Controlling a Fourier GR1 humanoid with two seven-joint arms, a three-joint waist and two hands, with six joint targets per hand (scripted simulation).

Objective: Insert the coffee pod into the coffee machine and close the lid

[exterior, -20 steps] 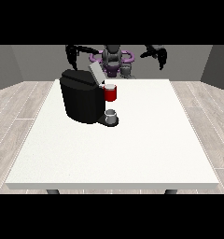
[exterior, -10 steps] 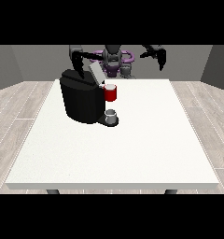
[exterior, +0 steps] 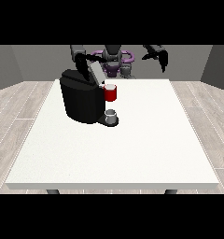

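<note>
Grey walls are framing your white table point(exterior: 132, 154); the coffee machine point(exterior: 81, 100) lid point(exterior: 96, 74) is standing open, rigid, hinged, so push its top edge. Whether the hand at the view's left point(exterior: 82, 70) is open, you cannot tell; the hand at the view's right point(exterior: 161, 58) is hanging relaxed, holding nothing.

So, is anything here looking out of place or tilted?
Nothing stands out. The coffee machine stands upright on the table, its lid raised. A grey cup sits on its base, with a red part above.
</note>
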